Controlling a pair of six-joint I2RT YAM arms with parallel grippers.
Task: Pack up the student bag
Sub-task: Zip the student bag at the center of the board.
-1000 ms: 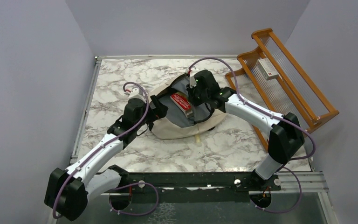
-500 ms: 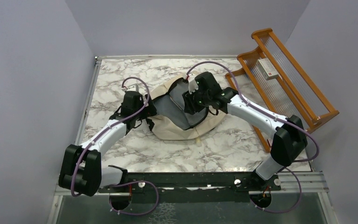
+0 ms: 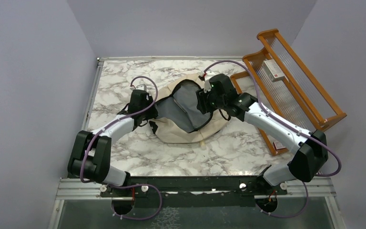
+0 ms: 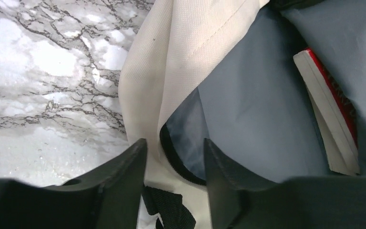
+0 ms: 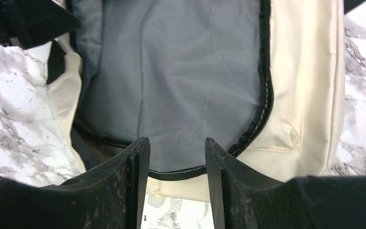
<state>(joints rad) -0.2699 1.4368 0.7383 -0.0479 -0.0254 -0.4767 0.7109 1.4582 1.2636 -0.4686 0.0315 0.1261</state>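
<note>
The student bag (image 3: 181, 131), cream with a black zipper, lies open in the middle of the table with its grey lining (image 3: 187, 106) showing. My left gripper (image 3: 152, 113) is at the bag's left rim. In the left wrist view its jaws (image 4: 174, 143) straddle the cream edge and black zipper tape (image 4: 171, 160), still apart and not clamped. A red and white book (image 4: 333, 129) lies inside the bag. My right gripper (image 3: 202, 102) hovers over the bag's right side, open (image 5: 177, 140), with only the lining flap's black edge (image 5: 181, 174) below it.
A wooden rack (image 3: 310, 102) leans at the right edge of the table, with a small white box (image 3: 274, 70) on it. A small yellowish object (image 3: 202, 141) lies just in front of the bag. White walls close in on both sides.
The right gripper opened and drew back to the right. The red book is now covered by lining in the top view. The left gripper moved onto the bag's left rim and its jaws narrowed.
</note>
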